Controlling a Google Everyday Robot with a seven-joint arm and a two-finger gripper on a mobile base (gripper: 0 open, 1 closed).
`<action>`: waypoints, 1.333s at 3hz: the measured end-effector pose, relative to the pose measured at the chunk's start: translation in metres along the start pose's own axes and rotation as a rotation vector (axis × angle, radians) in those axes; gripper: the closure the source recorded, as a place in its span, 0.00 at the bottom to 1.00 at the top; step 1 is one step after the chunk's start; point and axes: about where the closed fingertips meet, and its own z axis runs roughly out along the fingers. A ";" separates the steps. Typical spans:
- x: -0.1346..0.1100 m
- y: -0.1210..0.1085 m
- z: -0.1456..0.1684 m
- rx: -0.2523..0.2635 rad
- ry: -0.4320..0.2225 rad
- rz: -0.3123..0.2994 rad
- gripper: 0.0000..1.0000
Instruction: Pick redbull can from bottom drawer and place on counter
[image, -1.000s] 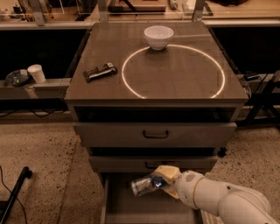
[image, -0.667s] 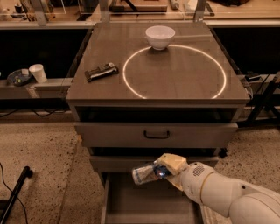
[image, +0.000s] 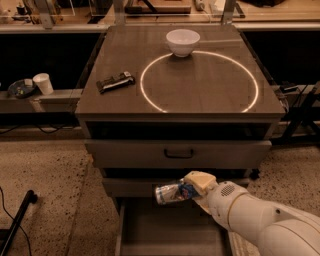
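The pincer (image: 194, 187), pinching the redbull can (image: 169, 193), has risen clear of the open bottom drawer (image: 160, 232); the climb past the front edge of the counter (image: 125, 102) remains.

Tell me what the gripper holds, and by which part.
The gripper, above the open bottom drawer, holds the can by the end nearest the arm; the can lies sideways.

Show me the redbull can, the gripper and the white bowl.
redbull can (image: 170, 193): camera view, its silver side.
gripper (image: 192, 189): camera view, between its fingertips, above the bottom drawer (image: 160, 231).
white bowl (image: 183, 42): camera view, its outer wall.
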 end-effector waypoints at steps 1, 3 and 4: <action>0.024 -0.047 -0.010 -0.029 0.081 0.033 1.00; 0.111 -0.206 -0.012 0.101 0.158 0.150 1.00; 0.111 -0.206 -0.011 0.096 0.160 0.151 1.00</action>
